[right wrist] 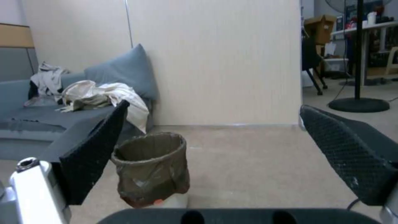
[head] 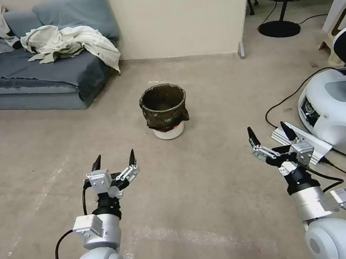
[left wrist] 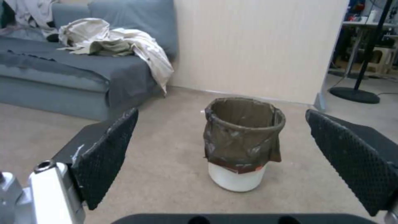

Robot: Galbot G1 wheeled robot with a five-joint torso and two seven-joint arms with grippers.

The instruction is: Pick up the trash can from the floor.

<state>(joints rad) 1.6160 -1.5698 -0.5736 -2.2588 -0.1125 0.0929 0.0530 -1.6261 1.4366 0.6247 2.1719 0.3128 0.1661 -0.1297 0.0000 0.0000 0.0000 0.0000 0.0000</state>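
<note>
We see the trash can standing upright on the floor, ahead of us and roughly midway between our two arms, well apart from both. Its dark bag is folded over the rim and hangs down most of the white body, leaving a white band at the base. Our left end effector hovers above the floor with its fingers spread wide and nothing between them. Our right end effector hovers likewise, its fingers parted and empty. A grey sofa with crumpled clothing sits beyond on the left, and another white robot base stands at the right.
</note>
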